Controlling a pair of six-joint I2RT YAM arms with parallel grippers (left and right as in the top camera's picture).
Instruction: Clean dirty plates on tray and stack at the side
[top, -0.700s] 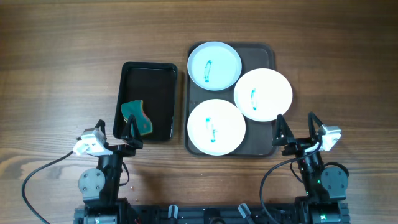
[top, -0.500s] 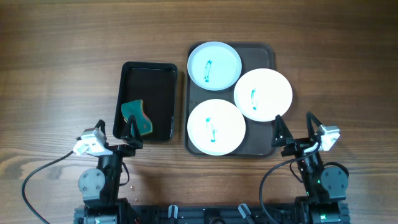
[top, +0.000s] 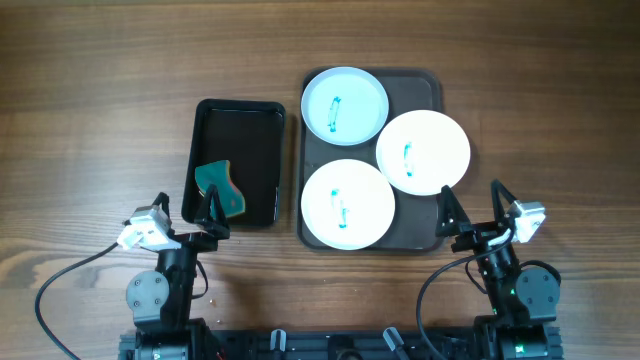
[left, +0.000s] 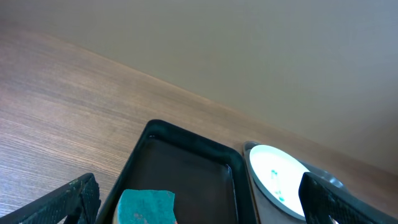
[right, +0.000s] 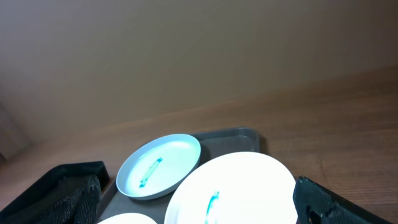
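1. Filling the view is the wooden counter (top: 100, 80).
2. Brown tray (top: 425, 88), right of centre, carries three plates (top: 345, 105) (top: 423, 152) (top: 347, 204), each smeared teal.
3. Black tray (top: 240, 140) sits just left of it.
4. Sponge (top: 220, 188) lies at the black tray's near end.
5. Left gripper (top: 186, 205) and right gripper (top: 472, 200) sit by the near edge, jaws spread wide, empty.

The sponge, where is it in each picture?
Overhead: the sponge lies in the near end of the black tray, left of the middle.
Left wrist: at the bottom edge, left of the middle, partly cut off.
Right wrist: not in it.
Shared landmark: the far plate shows in all three.
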